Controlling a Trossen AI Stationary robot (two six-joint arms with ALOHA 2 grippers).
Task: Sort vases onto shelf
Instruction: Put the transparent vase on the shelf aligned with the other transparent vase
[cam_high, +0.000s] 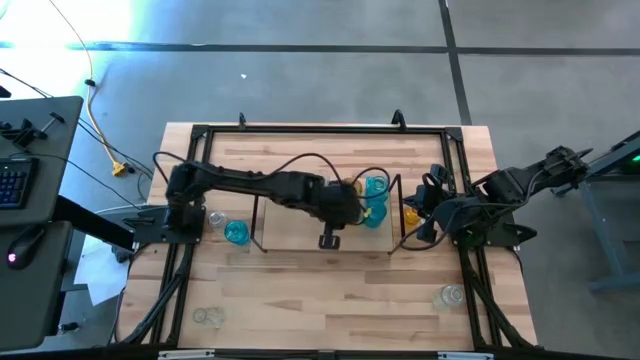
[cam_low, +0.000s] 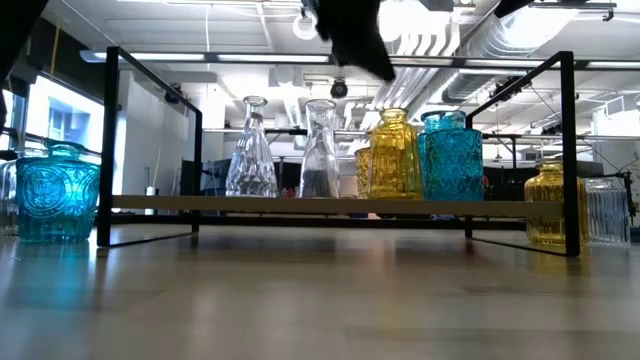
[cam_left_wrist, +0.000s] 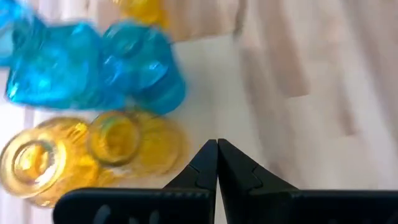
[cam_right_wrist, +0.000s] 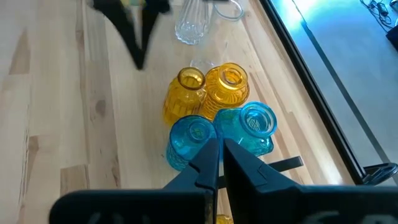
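blurred: blue vases (cam_left_wrist: 93, 65) | cut off: left arm (cam_low: 350, 35)

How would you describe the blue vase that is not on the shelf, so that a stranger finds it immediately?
Start at the shelf, the low flat rack in the middle of the table. Go past its end on the left arm's side, outside the black wire upright. There a turquoise vase stands on the bare wood beside a small clear vase; the other blue vases are on the shelf.

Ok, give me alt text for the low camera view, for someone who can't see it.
A low black-framed shelf holds two clear vases, two amber vases and two turquoise vases. Another turquoise vase stands on the wooden table outside one end, and an amber vase outside the other.
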